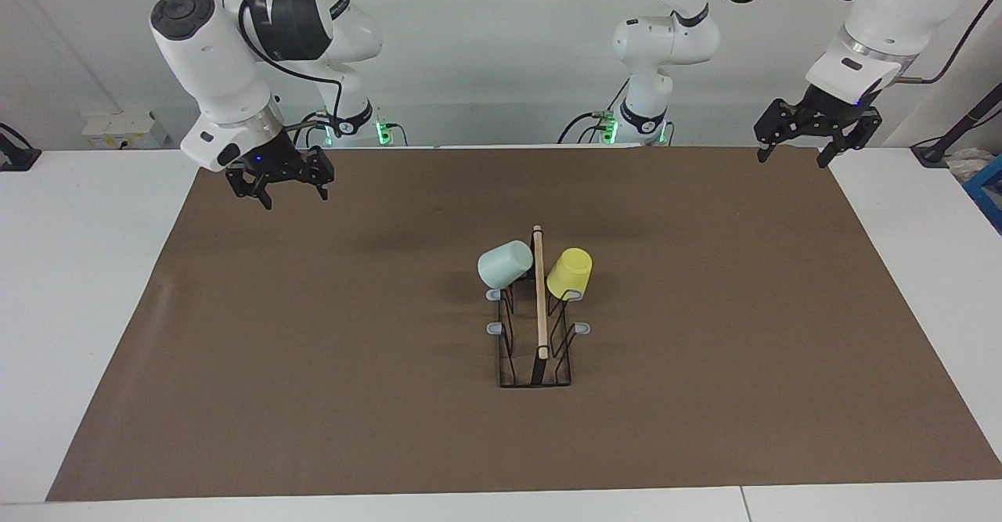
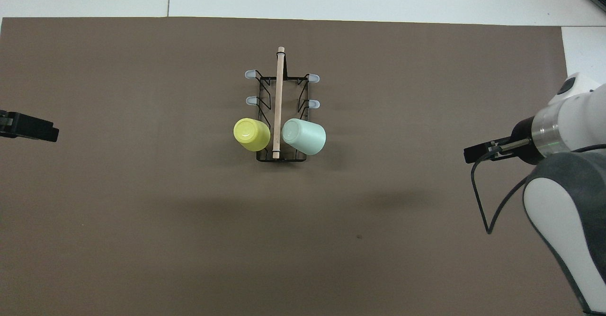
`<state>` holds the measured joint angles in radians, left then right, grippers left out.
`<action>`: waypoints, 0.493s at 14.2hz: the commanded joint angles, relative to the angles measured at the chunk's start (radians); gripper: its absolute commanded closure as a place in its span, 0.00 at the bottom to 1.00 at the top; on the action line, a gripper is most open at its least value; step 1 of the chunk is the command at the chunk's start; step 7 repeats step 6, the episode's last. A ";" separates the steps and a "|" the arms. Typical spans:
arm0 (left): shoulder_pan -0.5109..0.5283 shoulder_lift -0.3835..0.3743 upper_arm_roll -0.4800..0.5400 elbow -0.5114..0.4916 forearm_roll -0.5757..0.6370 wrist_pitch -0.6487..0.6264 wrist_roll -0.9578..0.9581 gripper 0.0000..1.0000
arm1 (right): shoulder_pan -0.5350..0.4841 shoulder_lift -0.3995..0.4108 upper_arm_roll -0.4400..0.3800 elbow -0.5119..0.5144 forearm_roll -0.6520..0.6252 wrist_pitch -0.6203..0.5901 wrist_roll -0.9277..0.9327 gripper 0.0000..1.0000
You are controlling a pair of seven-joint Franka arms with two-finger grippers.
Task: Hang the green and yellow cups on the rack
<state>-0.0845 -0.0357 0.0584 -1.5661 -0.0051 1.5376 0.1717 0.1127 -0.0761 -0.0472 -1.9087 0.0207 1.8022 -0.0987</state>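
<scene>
The rack [image 1: 540, 303] stands in the middle of the brown mat, a black wire frame with a wooden top bar. The mint green cup [image 1: 505, 264] hangs tilted on its prong nearest the robots, toward the right arm's end. The yellow cup [image 1: 570, 273] hangs on the matching prong toward the left arm's end. In the overhead view the rack [image 2: 279, 98], green cup [image 2: 304, 137] and yellow cup [image 2: 251, 134] show the same. My left gripper [image 1: 792, 154] is open and empty, raised over the mat's corner. My right gripper [image 1: 293, 197] is open and empty, raised over the other near corner.
The brown mat [image 1: 313, 365] covers most of the white table. The rack's other prongs [image 2: 250, 74] carry nothing. A blue box [image 1: 988, 193] sits at the table's edge by the left arm. The left gripper [image 2: 28, 127] and right gripper [image 2: 478, 154] show at the overhead view's sides.
</scene>
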 commanded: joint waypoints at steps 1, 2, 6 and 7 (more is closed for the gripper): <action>0.008 -0.032 -0.005 -0.032 0.019 -0.001 -0.009 0.00 | -0.007 0.071 0.018 0.060 -0.030 0.003 0.034 0.00; 0.008 -0.032 -0.005 -0.032 0.019 -0.001 -0.009 0.00 | -0.008 0.090 0.018 0.072 -0.030 0.003 0.056 0.00; 0.006 -0.032 -0.006 -0.032 0.019 -0.004 -0.008 0.00 | -0.016 0.090 0.023 0.063 -0.031 -0.004 0.114 0.00; 0.006 -0.032 -0.006 -0.032 0.019 -0.004 -0.008 0.00 | -0.016 0.090 0.023 0.063 -0.031 -0.004 0.114 0.00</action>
